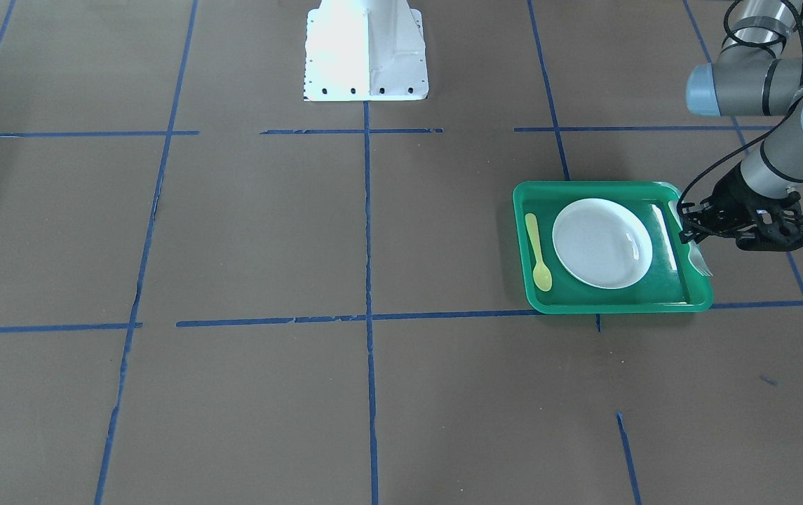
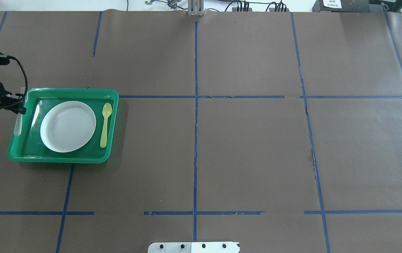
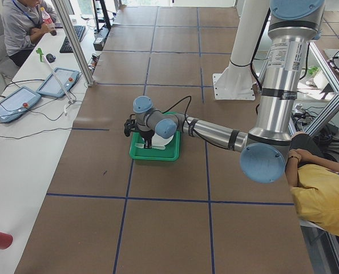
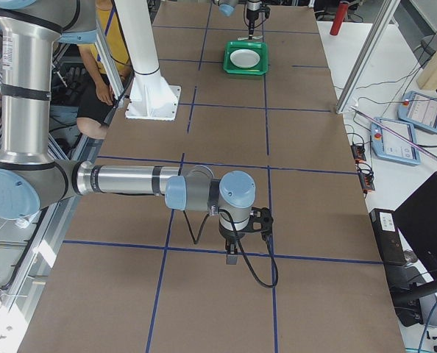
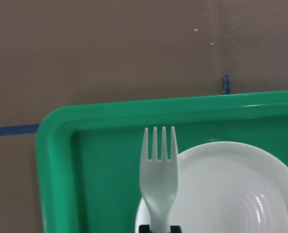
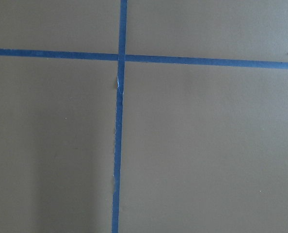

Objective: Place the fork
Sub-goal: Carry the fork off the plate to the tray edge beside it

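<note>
L gripper [image 1: 689, 235] has its fingers [image 5: 149, 229] clamped on the handle of the whitish plastic fork [image 5: 158, 177]. In overhead view the fork sits over the rim of the green tray [image 2: 60, 159], at 9 o'clock of the white plate [image 2: 68, 126]; yellow spoon [image 2: 105, 124] lies at 3 o'clock. R gripper [image 4: 232, 257] hovers over the counter [image 6: 207, 145], well apart; can't tell if its fingers are open.

bright even light, soft shadows, robot base [image 1: 366, 49] blown out white, glare on tray [image 1: 604, 187]
</note>
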Available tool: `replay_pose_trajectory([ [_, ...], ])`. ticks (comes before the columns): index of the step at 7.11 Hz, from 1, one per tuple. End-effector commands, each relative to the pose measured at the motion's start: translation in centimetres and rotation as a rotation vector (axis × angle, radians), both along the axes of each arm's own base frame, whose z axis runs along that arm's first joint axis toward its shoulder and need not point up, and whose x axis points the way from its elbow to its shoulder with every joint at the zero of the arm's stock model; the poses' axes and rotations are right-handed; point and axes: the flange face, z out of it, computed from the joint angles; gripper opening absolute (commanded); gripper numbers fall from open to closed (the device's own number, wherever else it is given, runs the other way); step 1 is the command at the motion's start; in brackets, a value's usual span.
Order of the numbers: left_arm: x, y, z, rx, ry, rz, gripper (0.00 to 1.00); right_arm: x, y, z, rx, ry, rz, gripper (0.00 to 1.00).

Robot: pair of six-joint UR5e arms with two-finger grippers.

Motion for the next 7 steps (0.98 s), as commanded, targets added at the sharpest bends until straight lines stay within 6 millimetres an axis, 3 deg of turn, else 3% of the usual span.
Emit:
replay_pose_trajectory([
  [1,0.7,-0.7,1.7,-0.033,-0.017,0.0,0.0,0.0,0.0,0.0,-0.001,0.0,0.001,1.0],
  [4,5.5,-0.5,1.9,-0.038,-0.023,0.073,0.0,0.0,0.0,0.0,0.0,0.0,0.0,1.0],
  [6,5.7,-0.4,2.6,-0.048,-0.03,0.08,0.0,0.0,0.0,0.0,0.0,0.0,0.0,1.0],
  [7,5.7,-0.4,2.7,-0.042,-0.03,0.088,0.26,0.0,0.0,0.0,0.0,0.0,0.0,1.0],
])
